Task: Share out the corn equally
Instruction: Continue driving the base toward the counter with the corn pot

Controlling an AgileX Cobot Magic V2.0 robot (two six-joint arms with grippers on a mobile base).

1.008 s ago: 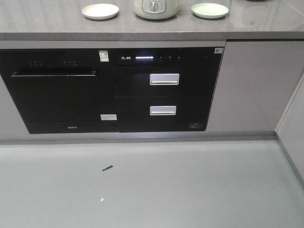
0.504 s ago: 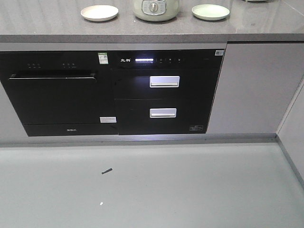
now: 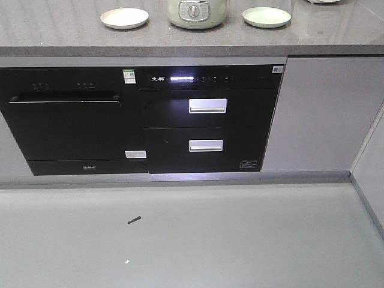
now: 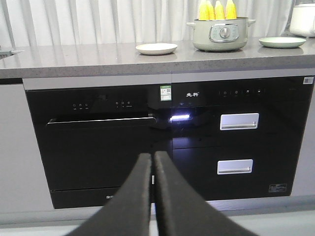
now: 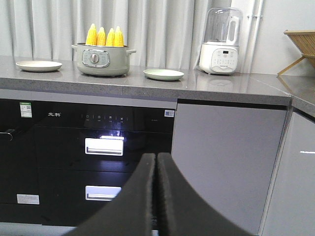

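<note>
On the grey bench [image 3: 60,36], starting at my left, I see a cream plate [image 3: 124,18] lying flat. Next along stands a pale green electric pot [image 4: 220,34] with a dial on its front. The corn [image 4: 215,10] is all in that pot: four yellow cobs standing upright, tips up, packed side by side and rising above the rim. Right of the pot and apart from it lies a light green plate [image 3: 266,16]. Farther right, near the wall, stands a white blender [image 5: 220,44] with a clear jug.

Below the bench, a black built-in appliance [image 3: 66,126] with a long handle sits left of a black two-drawer unit [image 3: 207,123] whose display is lit. A small dark scrap [image 3: 134,220] lies on the floor [image 3: 252,240].

My left fingers [image 4: 149,163] are pressed together tip to tip with nothing between them, low in front of the cabinets. My right fingers [image 5: 151,163] are closed the same way, also gripping nothing, well away from the corn.
</note>
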